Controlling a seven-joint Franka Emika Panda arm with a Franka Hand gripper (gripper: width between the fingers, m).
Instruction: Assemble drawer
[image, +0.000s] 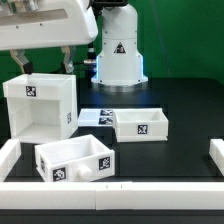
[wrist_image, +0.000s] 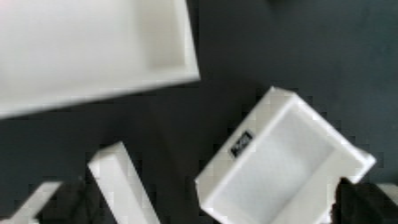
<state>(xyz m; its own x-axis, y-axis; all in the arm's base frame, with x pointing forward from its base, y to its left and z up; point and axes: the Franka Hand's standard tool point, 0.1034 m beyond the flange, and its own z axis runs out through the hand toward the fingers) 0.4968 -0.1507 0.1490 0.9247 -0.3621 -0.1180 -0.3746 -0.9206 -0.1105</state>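
A: Drawer status?

B: Three loose pieces, none mated. The housing (image: 42, 100) stands left of centre in the exterior view. Its open face is toward the camera and the cavity looks empty. The right tray (image: 140, 126) sits right of centre, open top up, well apart from the housing. The near tray (image: 73, 160) is at lower centre, just behind the front rail (image: 150, 187).

A: Gripper?

B: The gripper (image: 47, 66) is in the upper left of the frame, in front of the housing. It's released, fingers spread, nothing between them. I see no contact with the housing.

A: Step?

B: My read is early, lining up a first grasp, with no tray in yet. Next it needs to drop over one wall, clamp it, square a tray to the housing mouth and slide it in level.

A: Anything in the way?

B: The marker board (image: 93, 117) lies flat on the tabletop (image: 185, 100) between the housing and the right tray. The wrist view is blurred. It shows the housing and one tray, can't tell which.
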